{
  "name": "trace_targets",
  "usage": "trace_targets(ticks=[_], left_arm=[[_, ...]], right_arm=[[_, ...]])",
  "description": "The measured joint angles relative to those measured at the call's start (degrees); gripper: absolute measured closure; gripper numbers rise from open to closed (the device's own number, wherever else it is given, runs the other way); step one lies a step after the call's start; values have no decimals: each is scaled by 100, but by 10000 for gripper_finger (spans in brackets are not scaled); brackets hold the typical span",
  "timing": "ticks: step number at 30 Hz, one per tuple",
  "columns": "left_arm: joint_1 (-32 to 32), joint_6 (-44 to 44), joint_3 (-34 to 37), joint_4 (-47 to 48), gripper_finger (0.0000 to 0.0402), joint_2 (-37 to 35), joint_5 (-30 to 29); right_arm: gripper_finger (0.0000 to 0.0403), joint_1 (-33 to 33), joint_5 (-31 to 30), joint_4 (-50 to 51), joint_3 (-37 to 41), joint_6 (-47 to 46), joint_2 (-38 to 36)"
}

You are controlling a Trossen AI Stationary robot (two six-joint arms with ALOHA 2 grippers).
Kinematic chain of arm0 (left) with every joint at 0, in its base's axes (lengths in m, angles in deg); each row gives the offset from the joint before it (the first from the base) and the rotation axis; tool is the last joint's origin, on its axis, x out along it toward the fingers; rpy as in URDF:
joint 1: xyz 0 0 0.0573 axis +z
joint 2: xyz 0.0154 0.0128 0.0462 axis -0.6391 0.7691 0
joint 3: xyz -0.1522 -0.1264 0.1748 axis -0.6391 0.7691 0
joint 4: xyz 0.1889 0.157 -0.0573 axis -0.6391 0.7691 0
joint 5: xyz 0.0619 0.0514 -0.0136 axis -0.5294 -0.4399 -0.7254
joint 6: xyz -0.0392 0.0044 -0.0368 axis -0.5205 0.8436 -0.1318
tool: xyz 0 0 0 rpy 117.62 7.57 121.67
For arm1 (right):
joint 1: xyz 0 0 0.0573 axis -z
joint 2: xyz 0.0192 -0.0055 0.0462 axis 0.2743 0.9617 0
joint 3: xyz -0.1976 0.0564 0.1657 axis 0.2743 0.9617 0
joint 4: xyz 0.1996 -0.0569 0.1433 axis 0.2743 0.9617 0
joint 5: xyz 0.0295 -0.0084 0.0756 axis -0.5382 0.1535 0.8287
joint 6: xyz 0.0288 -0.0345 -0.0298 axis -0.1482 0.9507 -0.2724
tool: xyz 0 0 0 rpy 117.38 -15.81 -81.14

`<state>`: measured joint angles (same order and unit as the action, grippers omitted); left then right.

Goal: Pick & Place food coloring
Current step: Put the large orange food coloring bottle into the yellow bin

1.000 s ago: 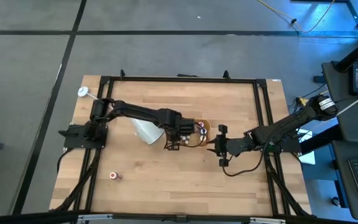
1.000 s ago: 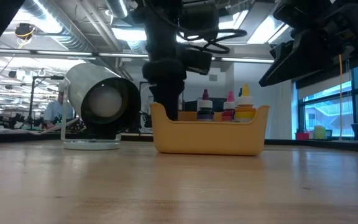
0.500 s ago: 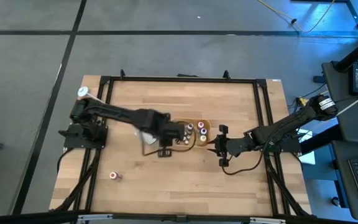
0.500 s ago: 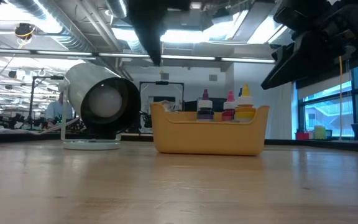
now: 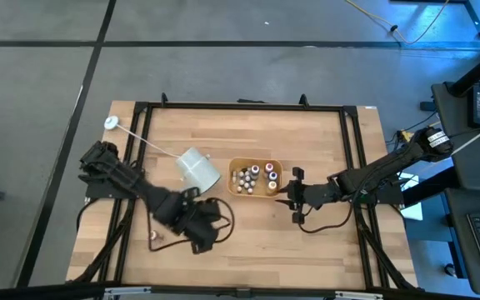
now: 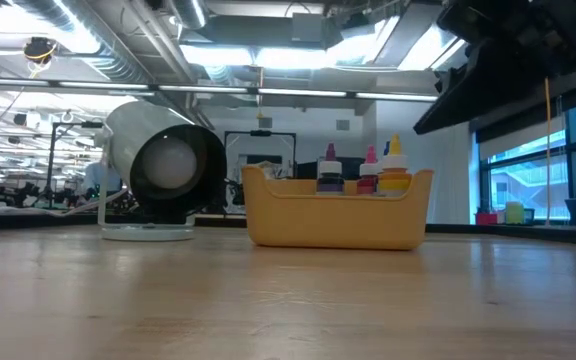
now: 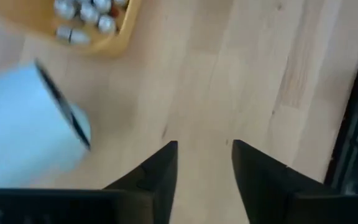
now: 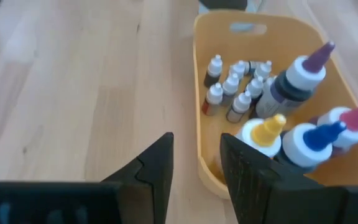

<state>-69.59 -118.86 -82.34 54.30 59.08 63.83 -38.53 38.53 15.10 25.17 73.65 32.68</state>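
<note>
Food coloring bottles (image 5: 253,177), tiny with whitish caps, stood clustered in the rounded yellow-orange tray (image 5: 275,166) at mid-table, a white cylindrical lamp standing just left. One stray bottle (image 5: 153,236) lay near-left beside the left gripper (image 5: 202,243). Wrist views showed the left gripper and the right gripper (image 8: 194,165) parted, empty.

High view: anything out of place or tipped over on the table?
Yes. The white lamp stands upright beside the tray, but one small bottle sits alone on the bare wood near the left gripper, away from the tray's bottles.
</note>
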Motion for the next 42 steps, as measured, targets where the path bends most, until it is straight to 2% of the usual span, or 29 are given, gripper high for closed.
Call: trace_targets(ticks=[6, 11, 15, 18, 24, 27, 30, 40, 42], left_arm=[[-730, -2256, 1, 919, 185, -1, -374], [-1363, -4233, 3, 1899, 139, -1, -109], [-1863, -4983, 5, 1778, 127, -12, -93], [-2192, -5147, 5, 1444, 126, -12, -415], [-2564, -4709, 5, 709, 125, -12, -1067], [-2606, -4371, 5, 465, 125, -12, -1067], [-2540, -4685, 5, 578, 125, -9, -1034], [-2169, -4687, 5, 1901, 125, -12, -408], [-2154, -4779, 126, 1857, 125, -99, -224]], right_arm=[[269, 0, -2, -677, 0, 305, 0], [269, 0, -1, -1237, 0, 307, 0], [269, 0, 0, -1417, 0, 317, 0], [269, 0, 2, -1430, 0, 317, 0], [269, 0, 2, -1463, 0, 317, 0], [269, 0, 0, -1463, 0, 317, 0], [269, 0, 0, -1462, 0, 316, 0], [269, 27, 1, -1457, 0, 316, 0], [269, 54, 0, -1458, 0, 298, 0]])
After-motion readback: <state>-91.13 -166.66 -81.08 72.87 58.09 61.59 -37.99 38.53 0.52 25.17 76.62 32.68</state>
